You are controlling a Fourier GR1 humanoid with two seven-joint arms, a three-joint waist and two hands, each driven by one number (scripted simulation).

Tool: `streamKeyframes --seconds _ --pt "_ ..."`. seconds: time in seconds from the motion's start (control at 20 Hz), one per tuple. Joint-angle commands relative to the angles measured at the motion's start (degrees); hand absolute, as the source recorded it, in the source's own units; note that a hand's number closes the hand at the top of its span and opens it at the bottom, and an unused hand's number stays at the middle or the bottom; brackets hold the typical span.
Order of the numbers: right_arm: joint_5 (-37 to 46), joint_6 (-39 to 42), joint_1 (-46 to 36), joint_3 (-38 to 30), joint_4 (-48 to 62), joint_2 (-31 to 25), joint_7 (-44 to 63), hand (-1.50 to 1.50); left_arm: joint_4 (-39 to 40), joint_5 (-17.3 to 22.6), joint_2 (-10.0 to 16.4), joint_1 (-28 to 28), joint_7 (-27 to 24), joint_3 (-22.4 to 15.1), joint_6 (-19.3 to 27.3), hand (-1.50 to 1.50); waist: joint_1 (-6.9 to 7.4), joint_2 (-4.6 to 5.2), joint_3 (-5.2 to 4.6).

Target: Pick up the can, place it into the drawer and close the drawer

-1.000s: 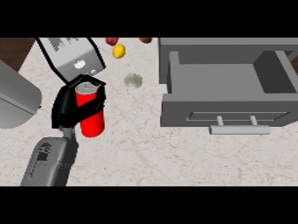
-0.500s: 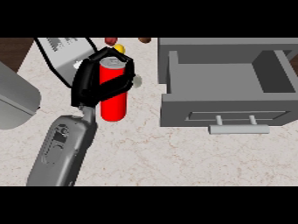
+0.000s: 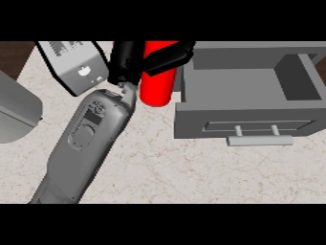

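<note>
- Item: can point(image 3: 156, 88), red, one piece. I see it held at the far side of the counter point(image 3: 193, 172), just beside the left outer wall of the drawer point(image 3: 250, 117) and outside it. Its lower end points toward me; its upper part is covered by black fingers. I cannot tell whether its lower end touches the counter.
- Item: left hand point(image 3: 128, 58), black. It is grasping the can, with the fingers curled across the upper part of the can from the left.
- Item: left forearm point(image 3: 88, 143), grey. It enters at the lower left of the head view and slants up and to the right toward the can.
- Item: box-shaped object point(image 3: 77, 69), with a grey face and black rim. It rests near the upper left, to the left of the left hand.
- Item: cylindrical object point(image 3: 6, 110), grey. It shows as a broad shape at the left edge.
- Item: drawer, grey, pulled open toward me. Its inside floor is bare, and its front panel carries a pale bar handle point(image 3: 259, 140).
- Item: counter, pale mottled stone. It carries the drawer unit on its right half.
</note>
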Motion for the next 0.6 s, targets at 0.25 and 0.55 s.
streamKeyframes --seconds 0.25,0.55 --pt "0.8 0.6 -0.2 -0.4 0.2 -0.2 0.6 -1.5 15.8 3.6 0.0 -18.7 1.6 2.1 2.8 1.5 -0.49 0.17 0.01" --pt "1.4 1.2 0.8 1.7 1.9 1.4 -2.8 -1.5 25.3 9.9 0.0 -25.9 -0.6 -4.1 9.6 1.5 -1.54 0.32 0.05"
